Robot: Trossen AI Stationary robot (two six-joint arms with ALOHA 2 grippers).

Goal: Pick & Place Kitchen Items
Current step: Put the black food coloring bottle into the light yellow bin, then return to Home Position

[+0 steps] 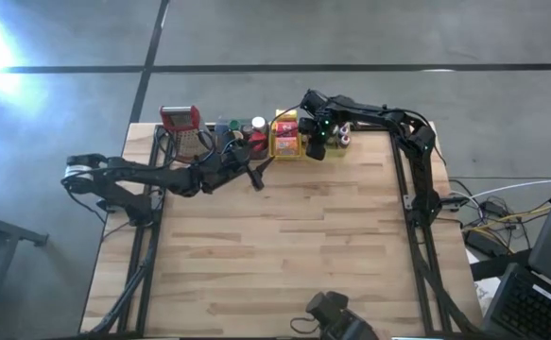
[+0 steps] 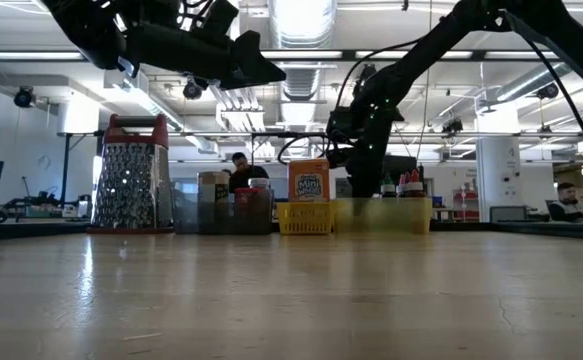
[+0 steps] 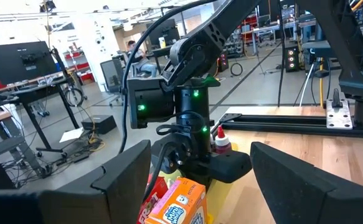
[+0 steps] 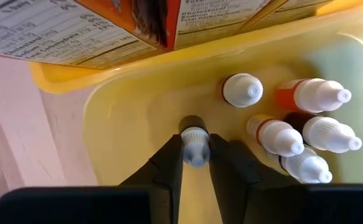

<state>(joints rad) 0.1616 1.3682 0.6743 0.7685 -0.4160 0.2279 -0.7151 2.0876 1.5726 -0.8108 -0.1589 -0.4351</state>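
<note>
Grey concrete floor [image 1: 351, 38], bright ceiling strip lights [image 2: 301, 20], perhaps workshop desks [image 3: 19, 99] beyond.

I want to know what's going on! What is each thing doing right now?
Right gripper: jaws shut on a small white-capped bottle, upright in the pale yellow tray.
Five other small bottles: standing in that tray.
Left gripper: jaws open, empty, in the air.
Orange box: upright in the yellow basket.
Grater: standing.

Left fingers [image 3: 125, 177] spread at the frame bottom; right arm [image 3: 190, 93] at centre above an orange box [image 3: 180, 208].
</note>
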